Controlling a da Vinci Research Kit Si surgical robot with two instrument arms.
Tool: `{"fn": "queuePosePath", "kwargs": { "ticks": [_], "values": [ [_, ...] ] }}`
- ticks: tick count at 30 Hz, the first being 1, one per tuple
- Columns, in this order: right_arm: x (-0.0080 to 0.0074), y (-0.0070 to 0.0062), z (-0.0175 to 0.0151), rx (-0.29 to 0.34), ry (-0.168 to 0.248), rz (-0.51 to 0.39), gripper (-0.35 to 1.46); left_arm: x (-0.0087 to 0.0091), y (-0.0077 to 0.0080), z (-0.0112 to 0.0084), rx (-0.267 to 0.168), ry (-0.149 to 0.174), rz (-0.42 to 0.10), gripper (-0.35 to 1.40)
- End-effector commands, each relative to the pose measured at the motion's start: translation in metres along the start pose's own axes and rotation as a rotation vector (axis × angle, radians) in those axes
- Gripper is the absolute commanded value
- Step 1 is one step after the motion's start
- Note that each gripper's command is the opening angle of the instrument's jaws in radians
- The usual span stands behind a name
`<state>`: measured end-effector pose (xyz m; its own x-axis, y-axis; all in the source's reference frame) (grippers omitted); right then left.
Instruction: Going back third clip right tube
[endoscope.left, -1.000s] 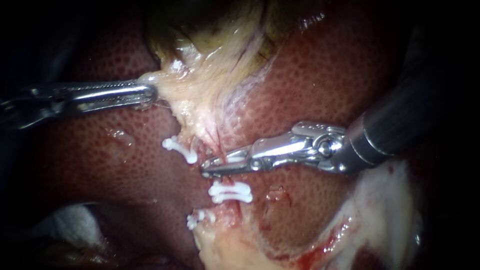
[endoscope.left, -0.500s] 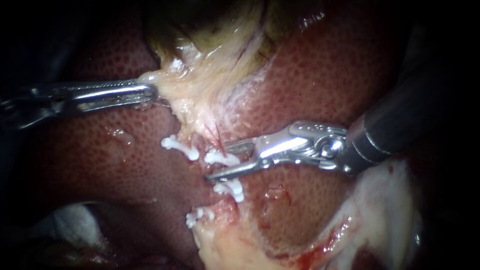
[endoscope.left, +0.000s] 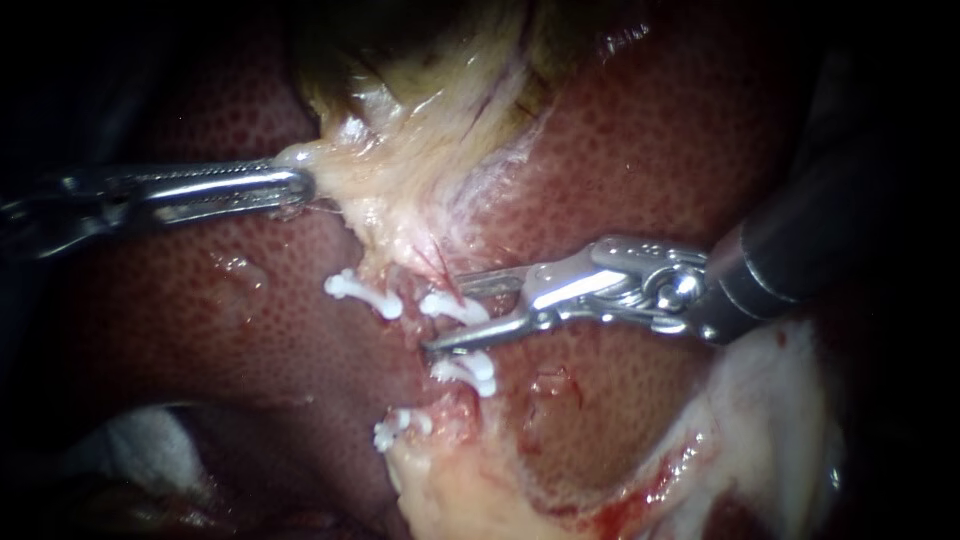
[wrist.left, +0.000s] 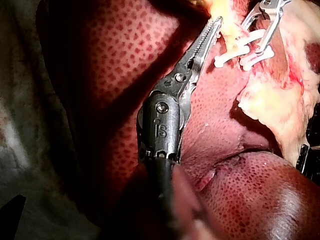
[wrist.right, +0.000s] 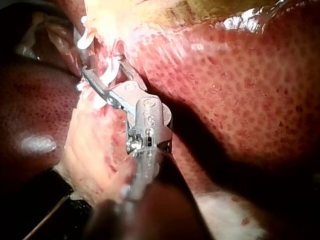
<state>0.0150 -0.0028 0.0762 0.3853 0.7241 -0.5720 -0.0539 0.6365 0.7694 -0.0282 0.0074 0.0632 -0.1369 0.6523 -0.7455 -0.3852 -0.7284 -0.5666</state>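
Left instrument (endoscope.left: 298, 187): pincer clamped on the pale tissue (endoscope.left: 400, 170) hanging off the gallbladder (endoscope.left: 420, 60), up and left of the top clip (endoscope.left: 455, 308). My read is that it's there to hold that stalk stretched so the tubes lie exposed over the liver (endoscope.left: 650, 150). Right instrument (endoscope.left: 445, 318): pincer open with a clear gap, one arm above the top clip and one below it, gripping nothing. The top clip sits across the right tube (endoscope.left: 437, 268) and looks closed and seated. A second clip (endoscope.left: 470, 372) is just below the top clip on the same tube, and a lower clip (endoscope.left: 400, 430) is further down and left of it by the pale cut edge; I can't tell which tube that one is on. A side clip (endoscope.left: 365, 297) sits just left of the top clip, on the neighbouring tube. Next move, I'd judge, is a straight pull-out along the shaft, away from the top clip. The risk is the lower arm catching the top clip or the second clip right under it.
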Motion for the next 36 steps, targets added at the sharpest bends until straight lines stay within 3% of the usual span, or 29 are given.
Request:
{"fn": "queuePosePath", "kwargs": {
  "ticks": [1,15,22,26,30,36],
  "values": [
    [0.0,-0.0001,-0.0001,0.001,0.0,0.0,0.5,0.0,0.0,0.0,0.0,0.0,0.0,-0.35],
    [-0.0002,-0.0008,0.0,0.031,-0.01,-0.002,0.5,0.0,-0.0001,0.0,-0.001,0.0,0.0,-0.35],
    [-0.0006,-0.003,0.001,0.121,-0.011,-0.02,0.5,-0.0001,-0.0002,0.0001,-0.001,0.0,0.0,-0.35],
    [-0.0005,-0.0038,0.0013,0.134,-0.015,-0.025,0.5,-0.0001,-0.0002,0.0,-0.001,0.0,0.0,-0.35],
    [-0.0004,-0.0033,0.0013,0.126,-0.013,-0.023,0.5,-0.0001,-0.0002,0.0,-0.001,0.0,0.0,-0.35],
    [-0.0001,-0.0007,0.0003,0.055,0.011,-0.014,0.5,-0.0001,-0.0002,0.0,-0.001,0.0,0.0,-0.35]
  ]
}}
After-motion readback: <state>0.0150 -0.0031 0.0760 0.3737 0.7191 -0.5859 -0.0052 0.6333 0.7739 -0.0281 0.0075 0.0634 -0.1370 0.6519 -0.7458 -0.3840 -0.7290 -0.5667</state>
